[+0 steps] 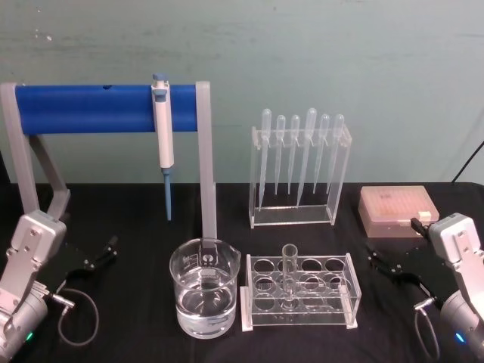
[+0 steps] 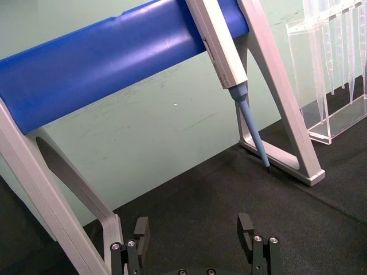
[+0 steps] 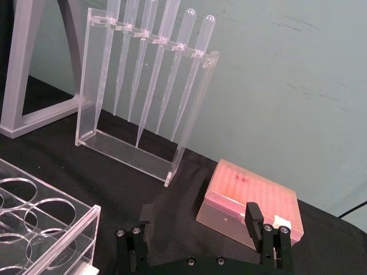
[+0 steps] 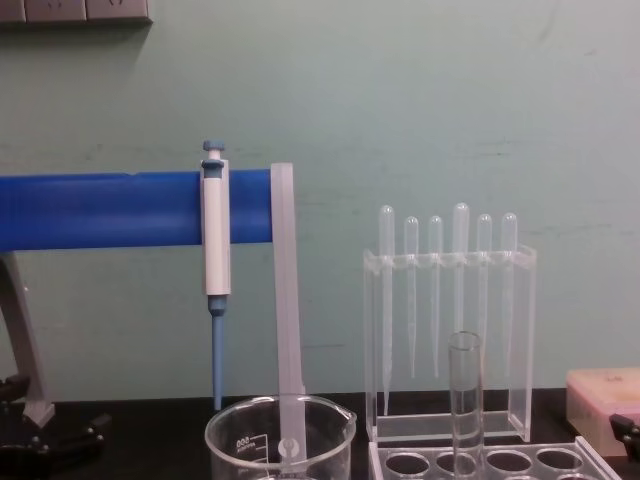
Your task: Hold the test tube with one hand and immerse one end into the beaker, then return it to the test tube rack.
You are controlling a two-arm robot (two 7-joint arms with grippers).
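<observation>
While left gripper (image 1: 104, 253) and right gripper (image 1: 380, 261) sit spread at the lower corners, the test tube (image 1: 289, 276) — probably slick, brittle glass — wants gentle pinching below its rim.

- Head view: high on the robot, tilted down and forward over the whole black counter (image 1: 128, 227), from the beaker (image 1: 178, 286) and test tube rack (image 1: 302, 319) back to the wall.
- Chest view: lower, nearly level and closer. It shares the beaker's rim, the test tube (image 4: 465, 390), pipettor (image 4: 216, 240) and pipette stand (image 4: 520, 340) with the head view, seen side-on.
- Left wrist view: just behind the left gripper (image 2: 193, 228), angled up at the nearby blue bar (image 2: 109, 69) and pipettor.
- Right wrist view: just behind the right gripper (image 3: 199, 216), facing the pipette stand and pink tip box (image 3: 243, 192). The rack's corner overlaps the head view.
</observation>
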